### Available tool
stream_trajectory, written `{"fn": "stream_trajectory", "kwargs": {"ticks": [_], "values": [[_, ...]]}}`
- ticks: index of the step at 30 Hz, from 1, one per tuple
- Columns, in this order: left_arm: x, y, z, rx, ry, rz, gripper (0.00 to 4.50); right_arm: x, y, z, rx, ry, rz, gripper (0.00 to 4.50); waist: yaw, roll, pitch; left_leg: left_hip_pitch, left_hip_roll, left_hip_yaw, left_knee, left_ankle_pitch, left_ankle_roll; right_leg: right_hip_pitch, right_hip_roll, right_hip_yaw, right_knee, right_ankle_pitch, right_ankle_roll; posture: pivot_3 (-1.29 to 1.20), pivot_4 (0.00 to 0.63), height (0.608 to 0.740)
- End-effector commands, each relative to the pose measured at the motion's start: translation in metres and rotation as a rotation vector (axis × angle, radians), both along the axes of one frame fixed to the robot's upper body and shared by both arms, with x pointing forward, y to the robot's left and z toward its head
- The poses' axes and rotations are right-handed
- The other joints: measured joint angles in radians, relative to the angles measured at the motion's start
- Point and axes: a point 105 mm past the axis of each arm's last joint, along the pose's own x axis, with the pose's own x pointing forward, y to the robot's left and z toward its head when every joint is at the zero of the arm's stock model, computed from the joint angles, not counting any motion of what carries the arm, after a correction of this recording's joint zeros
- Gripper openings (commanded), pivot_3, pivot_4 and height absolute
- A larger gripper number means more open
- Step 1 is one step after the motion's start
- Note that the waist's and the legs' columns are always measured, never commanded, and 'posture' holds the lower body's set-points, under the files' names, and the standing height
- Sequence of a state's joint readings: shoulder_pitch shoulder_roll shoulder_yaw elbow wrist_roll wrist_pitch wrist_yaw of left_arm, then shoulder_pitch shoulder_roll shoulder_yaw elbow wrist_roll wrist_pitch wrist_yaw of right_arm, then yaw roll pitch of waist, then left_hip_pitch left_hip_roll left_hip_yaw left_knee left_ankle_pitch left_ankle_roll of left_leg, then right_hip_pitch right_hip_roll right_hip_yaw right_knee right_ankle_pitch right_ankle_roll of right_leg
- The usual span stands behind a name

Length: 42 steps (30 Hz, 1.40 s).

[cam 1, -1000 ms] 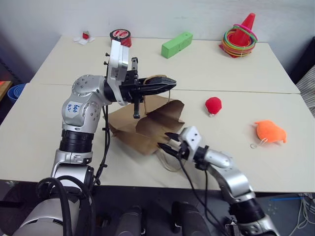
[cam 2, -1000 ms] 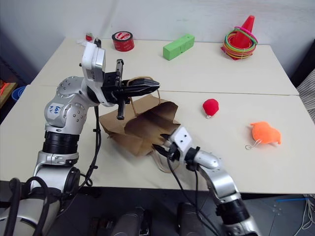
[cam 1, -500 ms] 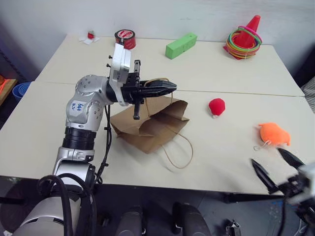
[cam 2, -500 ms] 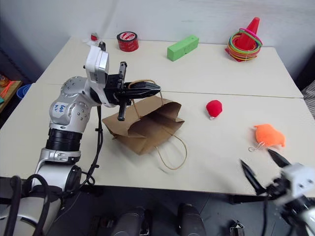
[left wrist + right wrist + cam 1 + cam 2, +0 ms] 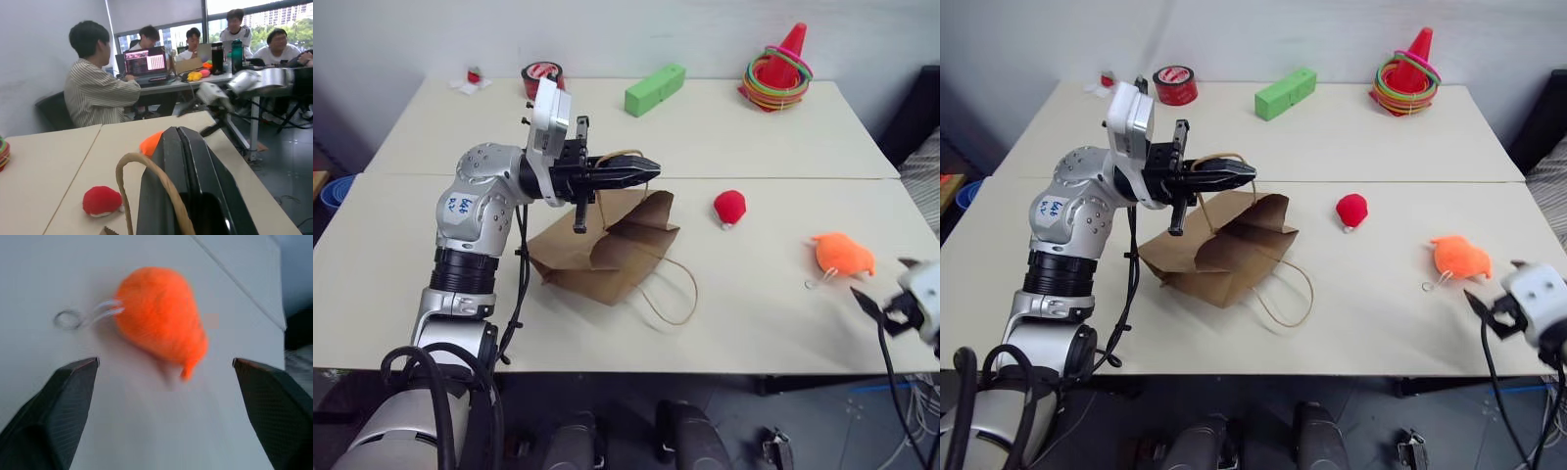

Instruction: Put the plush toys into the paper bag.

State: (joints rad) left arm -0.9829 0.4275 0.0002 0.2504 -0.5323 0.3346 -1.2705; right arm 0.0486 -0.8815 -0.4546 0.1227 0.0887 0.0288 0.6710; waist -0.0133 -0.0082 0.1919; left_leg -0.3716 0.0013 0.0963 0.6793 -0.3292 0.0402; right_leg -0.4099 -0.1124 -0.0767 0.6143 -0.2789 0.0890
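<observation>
left gripper (image 5: 1246, 175) lifts a paper bag (image 5: 1219, 250) handle; right gripper (image 5: 1494, 313) near orange plush toy (image 5: 1460, 257).

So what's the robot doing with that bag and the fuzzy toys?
It's packing the toys into the paper bag. Its left gripper is shut on one cord handle, lifting the bag's mouth. Its right gripper is open, lined up on the orange plush toy near the table edge. The red plush toy sits on the table beside the bag. Neither toy is in yet.
</observation>
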Motion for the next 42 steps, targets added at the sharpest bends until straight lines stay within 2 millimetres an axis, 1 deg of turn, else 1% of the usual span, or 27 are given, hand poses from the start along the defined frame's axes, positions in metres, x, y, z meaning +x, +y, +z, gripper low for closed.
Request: {"fn": "stream_trajectory", "kwargs": {"ticks": [1, 4, 5, 7, 9, 11, 12, 13, 14, 16, 19, 20, 21, 23, 26, 28, 30, 31, 33, 34, 35, 37, 42], "values": [[-0.002, 0.005, 0.012, -0.005, -0.049, 0.016, 0.0, 0.022, -0.006, -0.018, 0.012, 0.089, -0.014, 3.91, 0.012, -0.001, 0.0, 0.0, 0.001, -0.001, 0.0, 0.001, -0.002, 0.0, 0.002, -0.001, 0.0, -0.001, -0.001, 0.0, 0.15, 0.74], [-0.002, 0.006, 0.01, 0.005, -0.053, 0.029, 0.0, 0.044, -0.01, -0.019, 0.019, 0.095, -0.038, 2.78, 0.019, 0.0, 0.001, -0.005, 0.001, -0.001, 0.001, 0.001, -0.002, -0.002, 0.002, -0.003, 0.004, -0.001, -0.001, 0.0, 0.15, 0.74], [-0.001, 0.006, 0.009, 0.011, -0.056, 0.034, 0.0, 0.047, -0.011, -0.02, 0.026, 0.108, -0.045, 2.54, 0.017, 0.0, 0.001, -0.005, 0.0, -0.001, 0.001, 0.001, -0.002, -0.002, 0.002, -0.004, 0.003, 0.0, 0.0, 0.0, 0.15, 0.74], [-0.002, 0.007, 0.007, 0.014, -0.055, 0.041, 0.0, 0.05, -0.014, -0.023, 0.029, 0.147, -0.056, 1.82, 0.016, 0.0, 0.001, -0.005, 0.0, -0.001, 0.002, 0.001, 0.0, -0.001, 0.002, -0.003, 0.001, 0.001, 0.002, 0.0, 0.15, 0.74], [-0.002, 0.009, 0.006, 0.019, -0.055, 0.049, 0.0, 0.054, -0.009, -0.016, 0.044, 0.125, -0.022, 1.17, 0.014, 0.0, 0.001, -0.005, 0.0, -0.001, 0.003, 0.0, 0.001, 0.001, 0.001, -0.003, -0.001, 0.002, 0.004, 0.0, 0.15, 0.74], [-0.003, 0.01, 0.003, 0.027, -0.052, 0.055, 0.0, 0.057, 0.007, -0.003, 0.072, 0.063, 0.077, 0.54, 0.012, 0.0, 0.001, -0.005, 0.0, -0.001, 0.003, 0.001, 0.001, 0.002, 0.001, -0.003, -0.001, 0.002, 0.004, 0.0, 0.15, 0.74], [-0.003, 0.01, 0.002, 0.031, -0.051, 0.058, 0.0, 0.056, 0.015, 0.0, 0.085, 0.053, 0.131, 0.27, 0.011, 0.0, 0.001, -0.005, 0.0, -0.001, 0.003, 0.001, 0.001, 0.002, 0.001, -0.003, -0.001, 0.002, 0.004, 0.0, 0.15, 0.74], [-0.003, 0.011, 0.001, 0.034, -0.049, 0.059, 0.0, 0.054, 0.031, 0.007, 0.091, 0.024, 0.232, 0.11, 0.011, 0.0, 0.001, -0.005, 0.0, -0.001, 0.003, 0.001, 0.001, 0.001, 0.002, -0.003, -0.001, 0.002, 0.004, 0.0, 0.15, 0.74], [-0.003, 0.011, 0.0, 0.034, -0.048, 0.061, 0.0, 0.05, 0.049, 0.014, 0.115, -0.004, 0.337, 0.03, 0.01, 0.0, 0.001, -0.005, 0.0, -0.001, 0.003, 0.001, 0.001, 0.001, 0.002, -0.003, -0.001, 0.002, 0.004, 0.0, 0.15, 0.74], [-0.003, 0.012, -0.001, 0.032, -0.046, 0.064, 0.0, 0.035, 0.09, 0.03, 0.173, -0.041, 0.552, 0.03, 0.008, 0.0, 0.001, -0.005, 0.002, -0.001, 0.002, 0.0, 0.0, 0.001, 0.003, -0.003, -0.001, 0.002, 0.004, 0.0, 0.15, 0.74], [-0.003, 0.012, -0.002, 0.03, -0.042, 0.067, 0.0, 0.014, 0.147, 0.041, 0.219, -0.022, 0.768, 0.03, 0.011, 0.001, 0.001, -0.004, 0.003, -0.001, 0.002, 0.0, -0.001, 0.001, 0.005, -0.003, 0.0, 0.002, 0.004, 0.0, 0.15, 0.74], [-0.003, 0.012, -0.002, 0.028, -0.04, 0.067, 0.0, 0.009, 0.166, 0.042, 0.245, -0.006, 0.816, 0.03, 0.012, 0.001, 0.001, -0.004, 0.003, -0.001, 0.003, 0.0, -0.001, 0.001, 0.005, -0.003, 0.0, 0.002, 0.004, 0.0, 0.15, 0.74], [-0.003, 0.011, -0.002, 0.027, -0.038, 0.066, 0.0, 0.005, 0.181, 0.043, 0.258, 0.008, 0.851, 0.03, 0.013, 0.001, 0.002, -0.004, 0.003, -0.001, 0.003, 0.0, -0.001, 0.001, 0.004, -0.002, 0.0, 0.002, 0.004, 0.0, 0.15, 0.74], [-0.003, 0.009, -0.003, 0.024, -0.031, 0.058, 0.0, 0.003, 0.212, 0.042, 0.288, 0.02, 0.907, 0.03, 0.013, 0.001, 0.002, -0.004, 0.002, -0.002, 0.004, 0.0, -0.001, 0.001, 0.003, -0.003, 0.0, 0.002, 0.004, 0.0, 0.15, 0.74], [-0.004, 0.006, -0.003, 0.021, -0.022, 0.042, 0.0, 0.009, 0.243, 0.039, 0.297, 0.022, 0.941, 0.03, 0.014, 0.001, 0.002, -0.004, 0.001, -0.002, 0.003, 0.0, -0.001, 0.0, 0.002, -0.002, 0.001, 0.002, 0.004, 0.0, 0.15, 0.74], [-0.005, 0.004, -0.003, 0.021, -0.019, 0.034, 0.0, 0.017, 0.259, 0.034, 0.279, 0.014, 0.942, 0.03, 0.015, 0.001, 0.002, -0.005, 0.001, -0.002, 0.003, 0.0, -0.001, -0.001, 0.002, -0.003, 0.001, 0.002, 0.004, 0.0, 0.15, 0.74], [-0.008, 0.003, -0.003, 0.025, -0.015, 0.02, 0.0, 0.032, 0.275, 0.023, 0.253, 0.014, 0.902, 0.03, 0.014, 0.001, 0.002, -0.005, 0.0, -0.002, 0.003, 0.0, -0.001, -0.001, 0.002, -0.003, 0.001, 0.002, 0.004, 0.0, 0.15, 0.74], [-0.009, 0.003, -0.003, 0.03, -0.014, 0.013, 0.0, 0.036, 0.283, 0.016, 0.228, 0.04, 0.898, 0.03, 0.012, 0.001, 0.002, -0.005, 0.0, -0.002, 0.003, 0.0, -0.001, -0.001, 0.002, -0.003, 0.001, 0.002, 0.004, 0.0, 0.15, 0.74], [-0.011, 0.004, -0.003, 0.034, -0.013, 0.008, 0.0, 0.04, 0.294, 0.005, 0.208, 0.087, 0.904, 0.03, 0.012, 0.001, 0.002, -0.006, 0.0, -0.001, 0.003, 0.0, -0.001, -0.002, 0.002, -0.003, 0.002, 0.002, 0.004, 0.0, 0.15, 0.74], [-0.012, 0.005, -0.003, 0.034, -0.01, 0.007, 0.0, 0.039, 0.305, 0.003, 0.187, 0.096, 0.936, 0.03, 0.012, 0.001, 0.002, -0.006, 0.0, -0.001, 0.003, 0.0, -0.001, -0.002, 0.002, -0.003, 0.002, 0.001, 0.003, 0.0, 0.15, 0.74], [-0.012, 0.006, -0.003, 0.033, -0.007, 0.006, 0.0, 0.039, 0.313, 0.002, 0.172, 0.097, 0.956, 0.03, 0.011, 0.001, 0.002, -0.007, 0.0, -0.002, 0.003, 0.0, -0.001, -0.003, 0.002, -0.003, 0.002, 0.001, 0.003, 0.0, 0.15, 0.74], [-0.012, 0.005, -0.005, 0.041, -0.009, 0.01, 0.0, 0.037, 0.328, 0.007, 0.166, 0.086, 1.015, 0.03, 0.01, 0.001, 0.002, -0.007, 0.0, -0.001, 0.003, 0.0, -0.001, -0.004, 0.002, -0.003, 0.003, 0.001, 0.003, 0.0, 0.15, 0.74], [-0.013, 0.005, -0.005, 0.034, -0.008, 0.007, 0.0, 0.04, 0.328, 0.011, 0.144, 0.078, 1.007, 0.03, 0.013, 0.001, 0.002, -0.008, 0.0, -0.002, 0.004, 0.0, 0.0, -0.004, 0.002, -0.004, 0.003, 0.001, 0.003, 0.0, 0.15, 0.74]]}}
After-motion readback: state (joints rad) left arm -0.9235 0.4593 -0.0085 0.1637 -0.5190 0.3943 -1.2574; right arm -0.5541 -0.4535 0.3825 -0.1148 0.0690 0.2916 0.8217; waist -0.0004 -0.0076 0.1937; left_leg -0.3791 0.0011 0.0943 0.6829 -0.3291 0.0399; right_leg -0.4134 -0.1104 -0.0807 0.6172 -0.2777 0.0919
